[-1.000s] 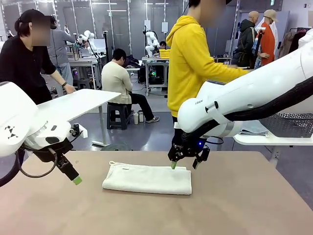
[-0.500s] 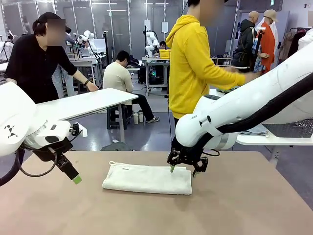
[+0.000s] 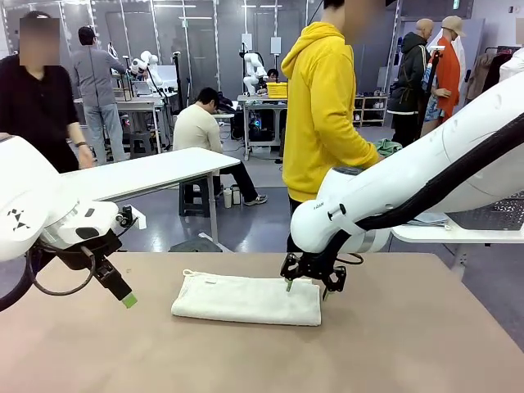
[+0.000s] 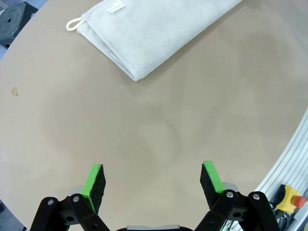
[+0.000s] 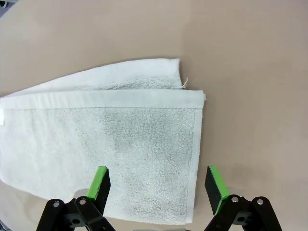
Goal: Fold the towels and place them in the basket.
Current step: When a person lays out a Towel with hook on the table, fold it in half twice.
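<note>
Your folded towel [image 3: 246, 299], pale grey-white terry, lies flat near the middle of the brown table [image 3: 409, 344], long side running left to right. Its small corner loop [image 3: 190, 273] sticks out at the far left corner.

Your right gripper [image 3: 306, 289] is down at the towel's right end, by the far edge. Its 2 fingers are spread wide and nothing is pinched between them. In the right wrist view, the gripper [image 5: 157, 180] straddles the towel's [image 5: 106, 154] short hemmed edge: 1 green pad sits over the cloth and the other over bare table just past it. You cannot tell from these views whether the tips touch the cloth. The same view shows a lower layer poking out beyond the top layer at 1 corner.

Your left gripper [image 3: 123, 296] hangs over bare table, well apart from the towel's left end, tilted down and toward it. In the left wrist view, the gripper [image 4: 153, 175] has its pads spread and empty, with the towel [image 4: 154, 33] and its loop [image 4: 73, 24] farther off.

The mesh-sided basket [image 3: 491, 214] sits on a white side table at the far right, partly hidden behind your right arm.

A person in a yellow hoodie [image 3: 323, 106] stands across the table, turned toward that side.
</note>
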{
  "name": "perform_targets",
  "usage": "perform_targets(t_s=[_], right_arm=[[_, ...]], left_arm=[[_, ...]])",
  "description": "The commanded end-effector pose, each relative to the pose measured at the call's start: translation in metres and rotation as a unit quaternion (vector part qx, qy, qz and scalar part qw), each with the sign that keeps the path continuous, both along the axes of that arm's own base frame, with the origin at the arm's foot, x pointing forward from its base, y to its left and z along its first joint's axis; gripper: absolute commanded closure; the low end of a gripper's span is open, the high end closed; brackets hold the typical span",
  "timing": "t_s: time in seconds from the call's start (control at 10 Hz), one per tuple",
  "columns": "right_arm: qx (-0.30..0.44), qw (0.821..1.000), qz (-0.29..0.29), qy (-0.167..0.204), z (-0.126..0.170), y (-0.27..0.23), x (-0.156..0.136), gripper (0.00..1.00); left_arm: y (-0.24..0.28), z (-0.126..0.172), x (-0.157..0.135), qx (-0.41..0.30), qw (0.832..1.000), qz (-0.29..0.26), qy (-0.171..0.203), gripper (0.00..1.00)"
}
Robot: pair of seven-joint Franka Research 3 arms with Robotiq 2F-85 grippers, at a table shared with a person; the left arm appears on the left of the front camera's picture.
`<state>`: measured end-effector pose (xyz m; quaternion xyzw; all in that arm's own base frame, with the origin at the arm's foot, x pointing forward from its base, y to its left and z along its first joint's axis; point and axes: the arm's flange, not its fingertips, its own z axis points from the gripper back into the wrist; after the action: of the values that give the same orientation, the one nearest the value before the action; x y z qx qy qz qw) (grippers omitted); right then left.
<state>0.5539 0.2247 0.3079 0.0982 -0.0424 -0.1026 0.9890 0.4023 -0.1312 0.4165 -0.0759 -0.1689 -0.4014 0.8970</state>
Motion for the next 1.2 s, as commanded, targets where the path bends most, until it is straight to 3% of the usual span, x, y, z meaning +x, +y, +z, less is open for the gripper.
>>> perform_targets(t_s=[0.0,0.5,0.6,0.7,0.8,0.9,1.0,1.1], right_arm=[[-0.019,0.999,-0.027,0.008,-0.002,0.007,0.007,0.0],[-0.056,0.997,-0.038,0.027,-0.014,0.009,0.018,0.0],[-0.056,0.997,-0.033,0.029,-0.015,0.011,0.018,0.09],[-0.06,0.997,-0.033,0.032,-0.017,0.012,0.018,0.51],[-0.059,0.997,-0.032,0.035,-0.018,0.012,0.019,0.69],[-0.063,0.997,-0.032,0.037,-0.019,0.013,0.019,1.0],[-0.065,0.997,-0.03,0.038,-0.02,0.015,0.02,0.68],[-0.069,0.997,-0.027,0.038,-0.02,0.017,0.02,1.0]], left_arm=[[-0.002,0.001,0.004,-0.005,1.0,0.003,-0.002,0.0],[-0.002,0.001,0.004,-0.005,1.0,0.003,-0.002,0.0],[-0.002,0.001,0.004,-0.005,1.0,0.003,-0.002,0.0],[-0.002,0.001,0.004,-0.005,1.0,0.003,-0.002,0.0],[-0.002,0.001,0.004,-0.005,1.0,0.003,-0.002,0.0],[-0.002,0.001,0.004,-0.005,1.0,0.003,-0.002,0.0],[-0.002,0.001,0.004,-0.005,1.0,0.003,-0.002,0.0],[-0.002,0.001,0.004,-0.005,1.0,0.003,-0.002,0.0]])
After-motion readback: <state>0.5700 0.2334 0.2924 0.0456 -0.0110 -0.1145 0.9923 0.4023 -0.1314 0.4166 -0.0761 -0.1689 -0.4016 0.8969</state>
